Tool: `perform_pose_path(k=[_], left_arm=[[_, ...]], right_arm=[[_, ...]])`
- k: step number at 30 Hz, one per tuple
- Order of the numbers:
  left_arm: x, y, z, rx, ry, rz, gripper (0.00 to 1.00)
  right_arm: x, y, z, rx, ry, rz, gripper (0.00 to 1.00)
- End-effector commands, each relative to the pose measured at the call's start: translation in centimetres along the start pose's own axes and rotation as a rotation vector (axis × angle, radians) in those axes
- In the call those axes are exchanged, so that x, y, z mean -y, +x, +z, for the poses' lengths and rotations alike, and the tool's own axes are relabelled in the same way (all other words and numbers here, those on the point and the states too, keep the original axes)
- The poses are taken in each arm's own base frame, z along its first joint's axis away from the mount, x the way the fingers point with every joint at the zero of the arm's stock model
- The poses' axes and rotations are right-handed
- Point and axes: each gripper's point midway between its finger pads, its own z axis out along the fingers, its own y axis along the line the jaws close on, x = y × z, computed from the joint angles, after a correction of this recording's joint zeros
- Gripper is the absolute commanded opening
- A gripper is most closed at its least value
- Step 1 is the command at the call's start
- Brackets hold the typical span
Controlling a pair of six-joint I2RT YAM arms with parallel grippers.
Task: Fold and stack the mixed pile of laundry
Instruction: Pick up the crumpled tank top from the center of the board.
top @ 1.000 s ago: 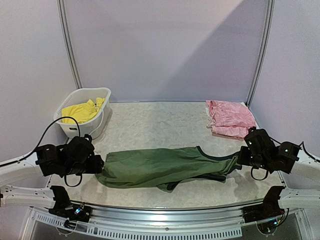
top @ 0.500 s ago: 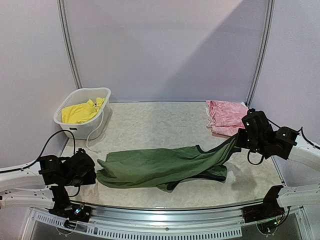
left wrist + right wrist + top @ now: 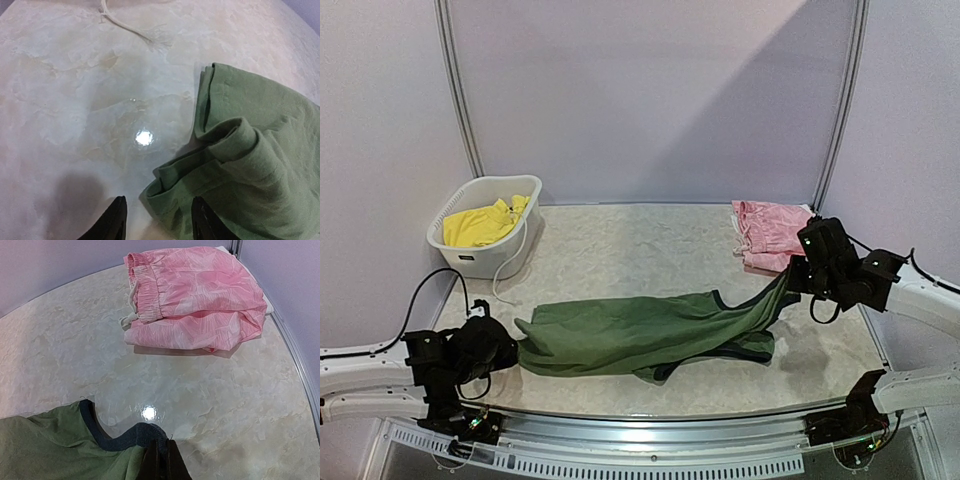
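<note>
- The top (image 3: 640,335) is being kept stretched lengthwise across the near part of the surface (image 3: 620,250). It is olive green, with dark trim at its right end.
- Its right end is being held up off the surface by the right fingers (image 3: 159,465), which are closed on the dark blue trim. From that pinch the cloth is slanting down to the rest of the garment, which is lying flat.
- Its left end is lying bunched in soft folds just ahead of the left fingers (image 3: 116,222).
- These fingers are being held apart, low over the surface, with a folded corner of the cloth lying in the gap between the tips. Whether the tips are touching the cloth cannot be told.
- A pink garment (image 3: 200,305) is lying folded at the far right corner of the surface, well apart from the top. Its gathered waistband and white tie are facing left.
- Yellow shorts (image 3: 480,225) are being held in a white basket (image 3: 485,262) at the far left of the surface.
- A white cord (image 3: 132,30) is trailing from the basket down onto the surface, its frayed end lying apart from the top's left end.
</note>
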Motion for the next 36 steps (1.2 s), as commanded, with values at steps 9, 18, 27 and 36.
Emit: perform_pose_path(k=[9, 18, 27, 36], left_arm=[[1.6, 0.3, 2.2, 0.007, 0.030, -0.022, 0.39], [3.7, -0.4, 2.8, 0.013, 0.092, 0.035, 0.00], [7.5, -10.5, -7.2, 0.156, 0.183, 0.126, 0.00], [7.2, -14.9, -11.7, 0.240, 0.156, 0.164, 0.00]], right_arm=[[-0.4, -0.5, 0.0, 0.006, -0.019, 0.007, 0.00], [-0.3, -0.5, 0.0, 0.003, -0.016, 0.004, 0.00], [-2.2, -5.5, -4.3, 0.066, -0.125, 0.018, 0.00], [-1.3, -7.4, -6.6, 0.115, -0.120, 0.018, 0.01]])
